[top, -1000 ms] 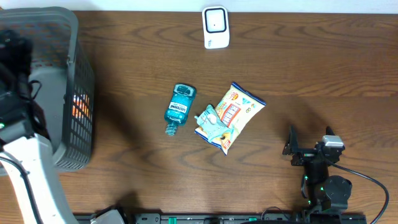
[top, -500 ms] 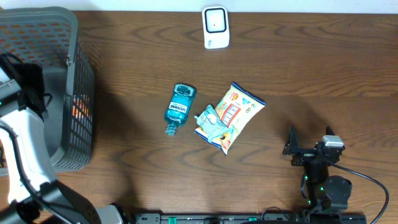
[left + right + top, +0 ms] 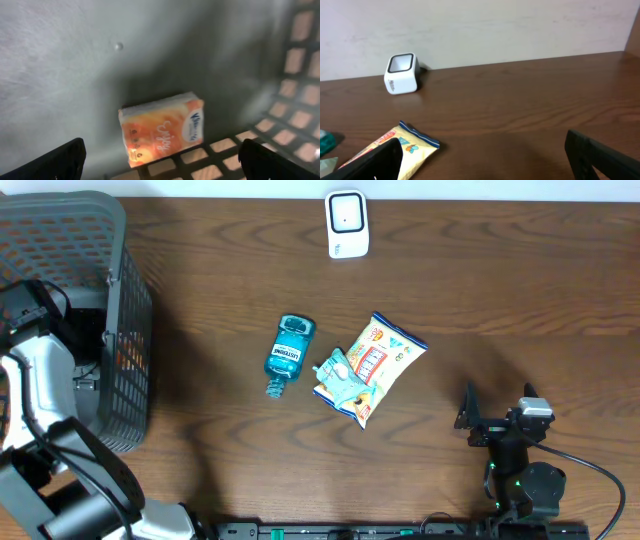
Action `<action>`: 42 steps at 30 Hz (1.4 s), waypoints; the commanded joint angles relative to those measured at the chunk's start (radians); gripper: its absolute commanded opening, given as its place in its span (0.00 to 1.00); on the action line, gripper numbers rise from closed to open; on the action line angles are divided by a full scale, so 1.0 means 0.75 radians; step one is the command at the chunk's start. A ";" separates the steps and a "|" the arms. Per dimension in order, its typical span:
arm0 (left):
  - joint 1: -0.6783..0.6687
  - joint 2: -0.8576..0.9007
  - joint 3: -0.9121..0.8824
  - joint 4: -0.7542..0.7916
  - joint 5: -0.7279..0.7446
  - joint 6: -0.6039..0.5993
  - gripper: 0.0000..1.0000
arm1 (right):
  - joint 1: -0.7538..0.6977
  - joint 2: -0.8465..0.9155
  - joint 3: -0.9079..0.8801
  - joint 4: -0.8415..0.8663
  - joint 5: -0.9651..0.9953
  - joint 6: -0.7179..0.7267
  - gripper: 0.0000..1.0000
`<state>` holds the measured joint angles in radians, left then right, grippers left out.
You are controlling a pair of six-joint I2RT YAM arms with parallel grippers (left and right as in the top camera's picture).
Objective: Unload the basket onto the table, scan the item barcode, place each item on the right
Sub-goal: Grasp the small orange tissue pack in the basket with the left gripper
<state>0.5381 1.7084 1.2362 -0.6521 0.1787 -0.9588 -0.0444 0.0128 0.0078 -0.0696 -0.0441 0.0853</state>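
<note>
An orange tissue pack [image 3: 162, 127] lies flat on the grey floor of the basket [image 3: 125, 330], against its mesh wall. My left gripper [image 3: 162, 167] hangs above it, open, with nothing between its fingers [image 3: 62, 160]; the pack sits below them, untouched. The white barcode scanner [image 3: 346, 224] stands at the table's far edge, also seen as the scanner [image 3: 401, 73] in the right wrist view. My right gripper [image 3: 485, 162] rests open and empty near the table's front right, facing the scanner.
A blue-green mouthwash bottle [image 3: 289, 352], a yellow snack bag [image 3: 380, 355] and a small teal pouch [image 3: 336, 385] lie mid-table. The basket's tall mesh walls surround my left arm [image 3: 40, 390]. The right arm [image 3: 510, 435] stays at the front edge.
My left arm has swung lower and deeper into the basket, toward its front-right side. The right arm and the items on the table have not moved.
</note>
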 commanded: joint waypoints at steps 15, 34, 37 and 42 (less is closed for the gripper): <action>-0.062 0.195 -0.036 0.035 0.016 0.089 0.41 | -0.006 -0.002 -0.003 -0.004 0.012 -0.021 0.99; -0.052 -0.077 -0.056 0.271 -0.041 0.151 0.07 | -0.006 -0.002 -0.003 -0.004 0.012 -0.021 0.99; -0.050 -0.243 -0.056 0.337 -0.076 0.151 0.07 | -0.006 -0.002 -0.003 -0.004 0.012 -0.021 0.99; -0.050 -0.499 -0.056 0.344 -0.120 0.152 0.07 | -0.006 -0.002 -0.003 -0.004 0.011 -0.021 0.99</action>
<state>0.4961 1.4372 1.1858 -0.3916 0.1310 -0.8619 -0.0444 0.0128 0.0078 -0.0700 -0.0441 0.0853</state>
